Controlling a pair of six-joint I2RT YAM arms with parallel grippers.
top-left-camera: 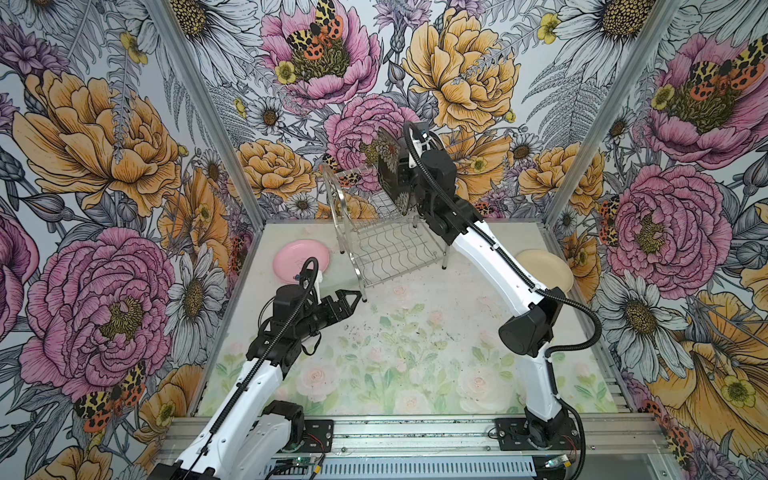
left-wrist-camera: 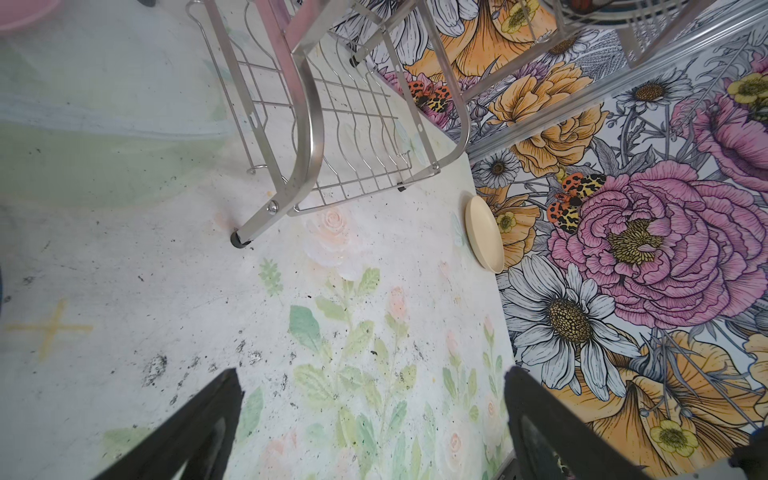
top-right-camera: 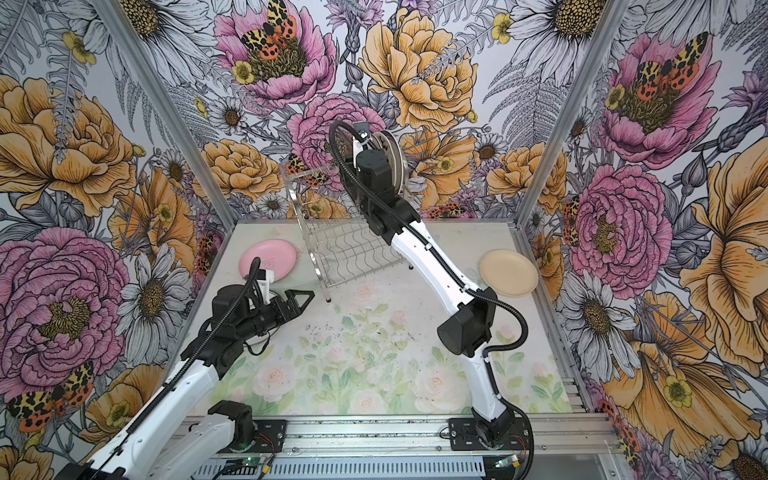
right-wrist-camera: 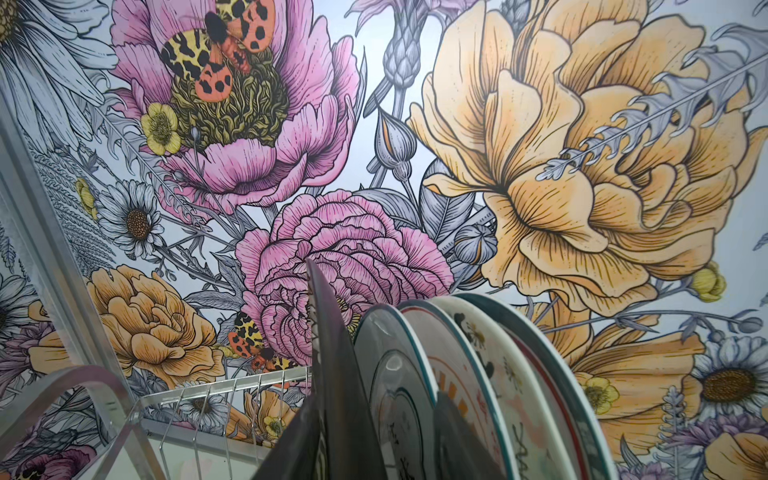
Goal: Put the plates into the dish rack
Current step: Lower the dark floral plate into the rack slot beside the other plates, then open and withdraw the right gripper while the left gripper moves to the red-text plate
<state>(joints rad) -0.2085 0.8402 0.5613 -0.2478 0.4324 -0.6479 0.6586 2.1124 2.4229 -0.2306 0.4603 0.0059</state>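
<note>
The dish rack (top-left-camera: 386, 249) (top-right-camera: 345, 253) stands at the back of the table, its lower tier bare. On its upper tier several round printed plates (right-wrist-camera: 478, 374) (top-right-camera: 392, 158) stand on edge. Beside them stands the dark square floral plate (top-left-camera: 390, 166) (right-wrist-camera: 332, 353). My right gripper (right-wrist-camera: 375, 397) straddles this plate's edge, open, one finger against it and the other apart from it. A pink plate (top-left-camera: 299, 262) lies flat at the left and a cream plate (top-left-camera: 544, 270) (left-wrist-camera: 484, 232) at the right. My left gripper (top-left-camera: 353, 299) (left-wrist-camera: 372, 374) hovers open and empty near the rack's front left foot.
Floral walls close the table in on three sides. The rack's front foot (left-wrist-camera: 239, 241) is just ahead of my left gripper. The right arm (top-left-camera: 490, 257) slants across the rack's right side. A metal rail (top-left-camera: 415, 432) runs along the front edge.
</note>
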